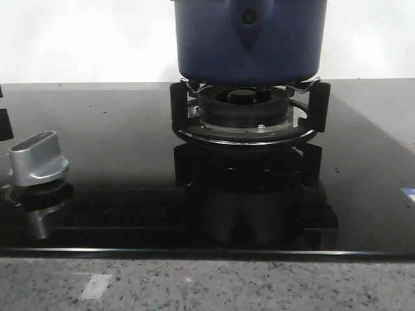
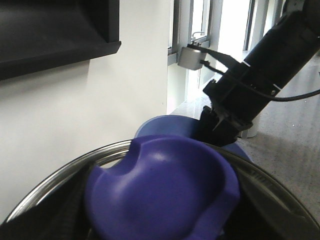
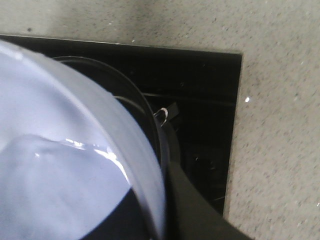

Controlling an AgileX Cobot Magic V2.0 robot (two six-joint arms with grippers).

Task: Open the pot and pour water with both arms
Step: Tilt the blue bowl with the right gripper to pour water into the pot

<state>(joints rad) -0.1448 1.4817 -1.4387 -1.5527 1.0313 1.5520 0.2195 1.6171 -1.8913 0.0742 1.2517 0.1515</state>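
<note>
The dark blue pot stands over the burner grate at the top of the front view; neither gripper shows there. In the left wrist view the lid's blue knob fills the space between my left gripper's jaws, with the lid's metal rim around it, held up in front of the pot. My right gripper is shut on a bowl's rim, one dark finger outside the wall. The bowl's inside looks pale blue.
A silver stove knob sits at the left of the black glass cooktop. Grey speckled counter runs along the front and beside the cooktop. A white wall stands behind. My right arm reaches down to the bowl.
</note>
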